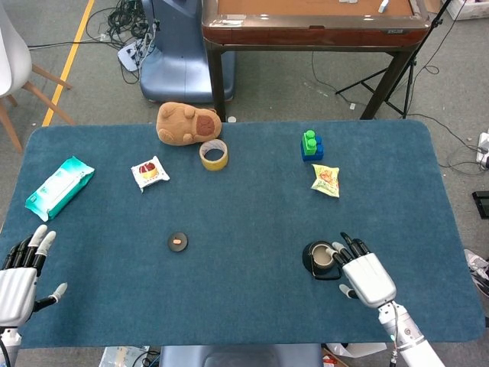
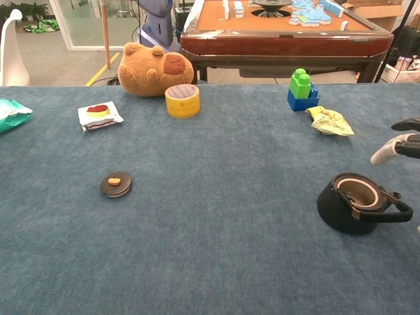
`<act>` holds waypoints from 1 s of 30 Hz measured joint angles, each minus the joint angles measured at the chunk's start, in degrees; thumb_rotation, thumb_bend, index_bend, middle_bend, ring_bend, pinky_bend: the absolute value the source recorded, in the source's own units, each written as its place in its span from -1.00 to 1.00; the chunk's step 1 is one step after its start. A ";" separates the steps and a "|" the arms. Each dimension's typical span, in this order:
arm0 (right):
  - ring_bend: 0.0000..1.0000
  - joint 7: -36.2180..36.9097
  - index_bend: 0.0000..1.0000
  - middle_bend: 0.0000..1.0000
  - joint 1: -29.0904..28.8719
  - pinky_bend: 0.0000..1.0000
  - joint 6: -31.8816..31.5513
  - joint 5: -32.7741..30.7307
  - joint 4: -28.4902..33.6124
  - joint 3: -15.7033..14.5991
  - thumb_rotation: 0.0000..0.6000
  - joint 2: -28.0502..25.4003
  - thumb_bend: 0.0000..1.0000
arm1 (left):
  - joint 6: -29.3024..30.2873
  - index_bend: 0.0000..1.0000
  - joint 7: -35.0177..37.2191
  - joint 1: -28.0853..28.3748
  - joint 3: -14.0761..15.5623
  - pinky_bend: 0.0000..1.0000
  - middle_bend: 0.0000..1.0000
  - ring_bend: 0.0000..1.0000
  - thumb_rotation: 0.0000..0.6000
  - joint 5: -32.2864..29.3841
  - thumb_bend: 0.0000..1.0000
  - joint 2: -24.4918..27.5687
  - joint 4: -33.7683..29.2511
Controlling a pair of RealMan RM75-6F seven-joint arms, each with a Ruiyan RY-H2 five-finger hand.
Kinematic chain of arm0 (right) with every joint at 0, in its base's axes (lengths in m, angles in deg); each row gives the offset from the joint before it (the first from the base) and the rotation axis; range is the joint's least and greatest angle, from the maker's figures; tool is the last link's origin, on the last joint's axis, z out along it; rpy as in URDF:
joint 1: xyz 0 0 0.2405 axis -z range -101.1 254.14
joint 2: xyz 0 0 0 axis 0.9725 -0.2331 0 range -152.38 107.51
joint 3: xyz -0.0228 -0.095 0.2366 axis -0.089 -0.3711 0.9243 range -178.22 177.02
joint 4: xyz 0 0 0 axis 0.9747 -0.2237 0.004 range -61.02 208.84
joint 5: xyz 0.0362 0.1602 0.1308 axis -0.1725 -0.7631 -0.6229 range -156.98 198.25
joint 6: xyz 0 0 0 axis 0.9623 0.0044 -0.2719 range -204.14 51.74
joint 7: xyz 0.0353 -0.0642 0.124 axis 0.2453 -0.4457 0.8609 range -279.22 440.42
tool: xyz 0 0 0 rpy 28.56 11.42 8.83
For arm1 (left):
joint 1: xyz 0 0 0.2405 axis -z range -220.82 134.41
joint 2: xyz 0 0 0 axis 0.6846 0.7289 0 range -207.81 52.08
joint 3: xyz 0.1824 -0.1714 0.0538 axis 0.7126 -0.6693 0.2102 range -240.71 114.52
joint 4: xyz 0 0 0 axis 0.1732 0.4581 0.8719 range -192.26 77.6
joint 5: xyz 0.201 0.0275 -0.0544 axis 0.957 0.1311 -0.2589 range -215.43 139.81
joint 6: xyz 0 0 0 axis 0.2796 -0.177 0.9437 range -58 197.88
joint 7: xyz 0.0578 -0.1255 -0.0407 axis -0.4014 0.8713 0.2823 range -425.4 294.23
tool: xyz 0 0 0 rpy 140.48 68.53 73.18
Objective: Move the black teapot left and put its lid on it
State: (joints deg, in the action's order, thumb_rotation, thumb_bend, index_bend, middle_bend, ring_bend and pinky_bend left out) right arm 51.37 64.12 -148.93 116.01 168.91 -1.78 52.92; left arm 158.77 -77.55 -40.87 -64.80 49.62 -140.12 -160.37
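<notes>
Over on the right near part of the desk (image 1: pixel 244 206) sits the black teapot (image 1: pixel 321 259), lidless, handle lying toward the right; its lid (image 1: pixel 177 242) rests well to the left, mid-desk; the right robot hand (image 1: pixel 365 275) hovers just beside the pot, fingers spread and holding nothing, fingertips (image 2: pixel 384 153) above the handle; the left robot hand (image 1: pixel 19 275) hovers released at the near left corner; a yellow tape roll (image 1: pixel 214 154) stands far off.
</notes>
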 measured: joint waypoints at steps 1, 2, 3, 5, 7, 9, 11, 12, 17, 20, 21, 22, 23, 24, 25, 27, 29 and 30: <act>-0.84 -0.44 -0.48 -0.53 -0.10 -0.59 -0.03 0.08 -0.51 0.06 1.00 0.69 -1.00 | -0.04 -1.00 0.00 0.00 0.03 -0.88 -1.00 -1.00 1.00 0.02 -0.60 0.03 -0.02; -0.84 -0.76 -0.48 -0.53 -0.19 -0.59 -0.09 0.14 -0.97 0.13 1.00 1.21 -1.00 | -0.05 -1.00 0.02 -0.01 0.04 -0.88 -1.00 -1.00 1.00 0.01 -0.60 0.04 -0.03; -0.84 -1.08 -0.48 -0.53 -0.28 -0.59 -0.14 0.20 -1.48 0.22 1.00 1.75 -1.00 | -0.03 -1.00 0.06 -0.03 0.04 -0.88 -1.00 -1.00 1.00 0.01 -0.60 0.05 -0.04; -0.84 -1.62 -0.48 -0.53 -0.53 -0.59 -0.16 0.19 -2.57 0.45 1.00 3.07 -1.00 | 0.05 -1.00 0.22 -0.11 0.07 -0.88 -1.00 -1.00 1.00 0.02 -0.60 0.07 -0.01; -0.84 -1.62 -0.48 -0.53 -0.89 -0.59 0.02 0.03 -3.57 0.68 1.00 4.33 -1.00 | 0.11 -1.00 0.37 -0.19 0.11 -0.88 -1.00 -1.00 1.00 0.02 -0.60 0.10 0.05; -0.84 -1.54 -0.48 -0.53 -1.22 -0.59 0.28 -0.22 -4.53 0.89 1.00 5.20 -1.00 | 0.12 -1.00 0.54 -0.28 0.18 -0.88 -1.00 -1.00 1.00 0.00 -0.60 0.14 0.13; -0.84 -1.60 -0.48 -0.54 -1.60 -0.59 0.72 -0.66 -5.73 1.12 1.00 6.24 -1.00 | 0.16 -1.00 0.74 -0.39 0.25 -0.88 -1.00 -1.00 1.00 -0.06 -0.60 0.21 0.23; -0.84 -1.60 -0.48 -0.55 -1.76 -0.59 0.91 -0.86 -6.20 1.20 1.00 6.72 -1.00 | 0.18 -1.00 0.84 -0.44 0.27 -0.88 -1.00 -1.00 1.00 -0.08 -0.60 0.22 0.28; -0.84 -1.26 -0.48 -0.55 -2.51 -0.59 1.17 -1.13 -8.38 1.45 1.00 8.96 -1.00 | 0.20 -1.00 1.25 -0.59 0.34 -0.88 -1.00 -1.00 1.00 -0.16 -0.60 0.30 0.50; -0.84 -0.57 -0.48 -0.55 -2.86 -0.59 0.89 -1.48 -9.61 1.94 1.00 9.89 -0.93 | 0.24 -1.00 1.38 -0.61 0.32 -0.88 -1.00 -1.00 1.00 -0.10 -0.60 0.40 0.50; -0.84 -0.25 -0.48 -0.55 -2.99 -0.59 0.97 -1.83 -9.75 2.15 1.00 10.03 -0.89 | 0.23 -1.00 1.40 -0.61 0.30 -0.88 -1.00 -1.00 1.00 -0.12 -0.60 0.43 0.50; -0.84 0.19 -0.48 -0.55 -3.22 -0.59 1.11 -2.37 -9.90 2.51 1.00 10.18 -0.86 | 0.23 -1.00 1.39 -0.62 0.29 -0.88 -1.00 -1.00 1.00 -0.14 -0.60 0.48 0.48; -0.84 0.54 -0.48 -0.54 -3.41 -0.59 1.21 -2.78 -9.96 2.81 1.00 10.25 -0.82 | 0.23 -1.00 1.38 -0.63 0.28 -0.88 -1.00 -1.00 1.00 -0.18 -0.60 0.51 0.46; -0.84 0.88 -0.48 -0.53 -3.59 -0.59 1.26 -3.15 -9.94 3.14 1.00 10.29 -0.80 | 0.23 -1.00 1.37 -0.65 0.28 -0.88 -1.00 -1.00 1.00 -0.23 -0.60 0.55 0.43; -0.84 1.32 -0.48 -0.53 -3.82 -0.59 1.27 -3.46 -9.80 3.53 1.00 10.29 -0.78 | 0.23 -0.99 1.36 -0.69 0.29 -0.88 -1.00 -1.00 1.00 -0.26 -0.60 0.62 0.37; -0.84 1.95 -0.48 -0.52 -4.12 -0.59 1.19 -3.67 -9.35 3.89 1.00 10.12 -0.73 | 0.26 -0.97 1.33 -0.71 0.25 -0.88 -1.00 -1.00 1.00 -0.32 -0.60 0.69 0.27; -0.84 2.59 -0.48 -0.51 -4.41 -0.59 1.12 -3.98 -8.60 4.28 1.00 9.65 -0.71 | 0.20 -0.95 1.22 -0.69 0.21 -0.88 -1.00 -1.00 1.00 -0.37 -0.60 0.75 0.15; -0.84 2.83 -0.48 -0.50 -4.53 -0.59 1.10 -4.16 -8.21 4.46 1.00 9.38 -0.69 | 0.15 -0.95 1.17 -0.67 0.21 -0.88 -1.00 -1.00 1.00 -0.39 -0.60 0.77 0.10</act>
State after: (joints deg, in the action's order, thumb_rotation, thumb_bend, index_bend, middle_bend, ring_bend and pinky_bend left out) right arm 54.20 59.59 -147.83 111.84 160.70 2.69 62.30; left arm 158.92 -76.38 -41.54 -64.60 49.24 -139.35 -160.27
